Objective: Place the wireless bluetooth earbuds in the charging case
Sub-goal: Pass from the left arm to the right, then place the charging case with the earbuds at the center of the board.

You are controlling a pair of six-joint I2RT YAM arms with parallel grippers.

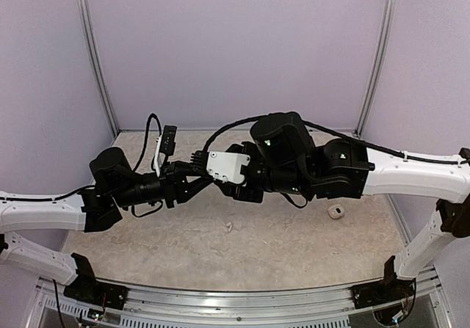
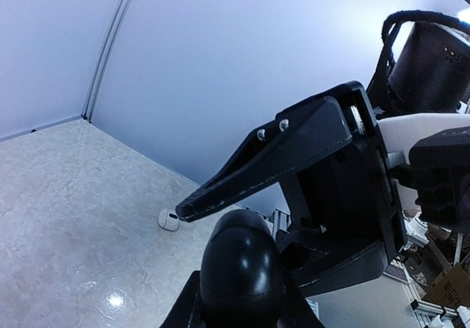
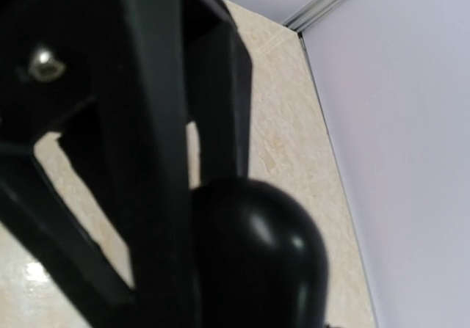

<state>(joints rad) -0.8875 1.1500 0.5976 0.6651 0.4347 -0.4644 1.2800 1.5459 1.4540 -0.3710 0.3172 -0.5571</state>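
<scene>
A glossy black egg-shaped charging case (image 2: pixel 239 269) is held up in the air, with my left gripper (image 2: pixel 239 299) shut on its lower part. In the right wrist view the same case (image 3: pixel 257 262) fills the bottom middle. My right gripper (image 1: pixel 224 183) meets it from the other side. Its upper finger (image 2: pixel 264 159) lies just over the case's top and its lower finger (image 2: pixel 341 263) stands apart, so the jaws are open. One white earbud (image 1: pixel 336 211) lies on the table at the right, also seen as a white earbud (image 2: pixel 169 219) from the left wrist. The top view hides the case.
A small white bit (image 1: pixel 228 227) lies on the beige table (image 1: pixel 279 247) in front of the arms. Lilac walls close the back and both sides. Both arms meet above the middle of the table, and a black cable (image 1: pixel 150 133) loops over the left wrist.
</scene>
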